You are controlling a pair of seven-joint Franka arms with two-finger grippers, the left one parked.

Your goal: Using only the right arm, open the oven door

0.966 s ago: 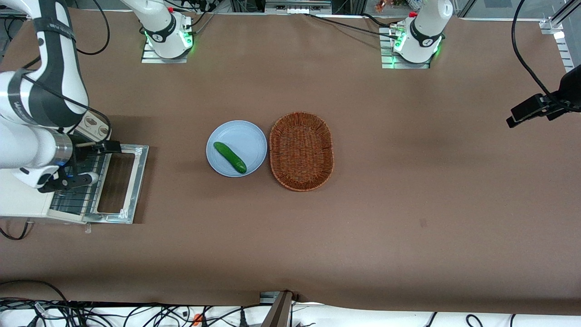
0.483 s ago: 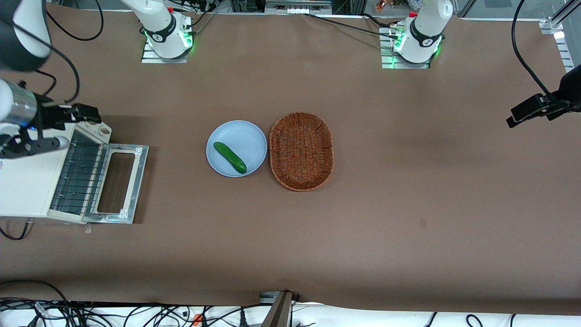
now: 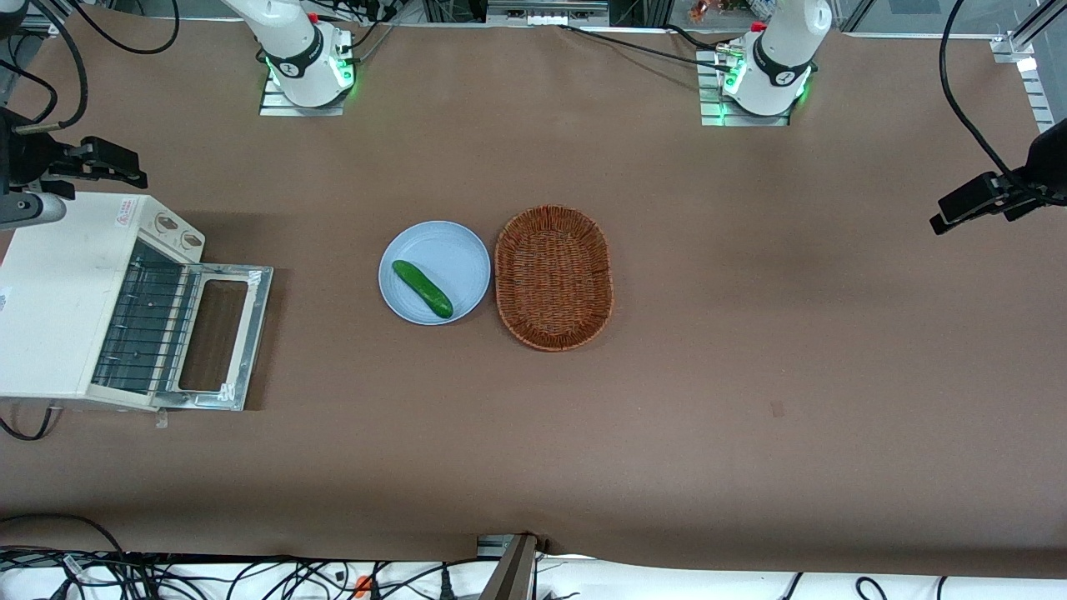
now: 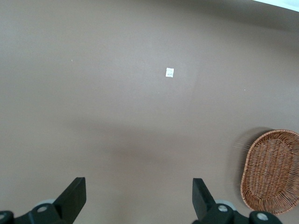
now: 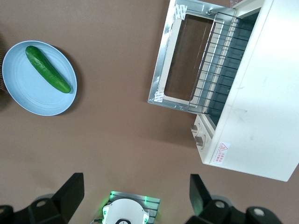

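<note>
- Change since the earlier frames: the large white jointed right arm [image 3: 21, 179] has lifted away from the oven front toward the working arm's end of the table, farther from the front camera. Its small black gripper [image 3: 100, 162] now hangs above the oven's farther corner, touching nothing.
- Brown table covering [image 3: 750, 333]: it carries every object shown.
- Cream-white boxy toaster oven [image 3: 58, 300]: it sits at the working arm's end of the table, its cavity exposed with the wire rack [image 3: 142, 325] visible inside.
- Silver metal-framed rectangular oven door [image 3: 221, 337] with glass window: it lies folded down flat on the table in front of the oven, hinged at the lower edge. The brown covering shows through the pane. The long bar handle cannot be made out separately.
- Oval brown wicker basket [image 3: 553, 277]: it stands near the table's middle, touching or nearly touching the plate.
- Round pale-blue plate [image 3: 454, 250]: it holds a dark green cucumber [image 3: 423, 288], lying diagonally.
- Gripper state: the right wrist view shows its two fingers [image 5: 70, 189] spread well apart and holding nothing.
- Step in hand: judged from the door's flat position, the opening appears complete and the arm is retreating. The next move probably calls only for clearing the oven without brushing the open door.
</note>
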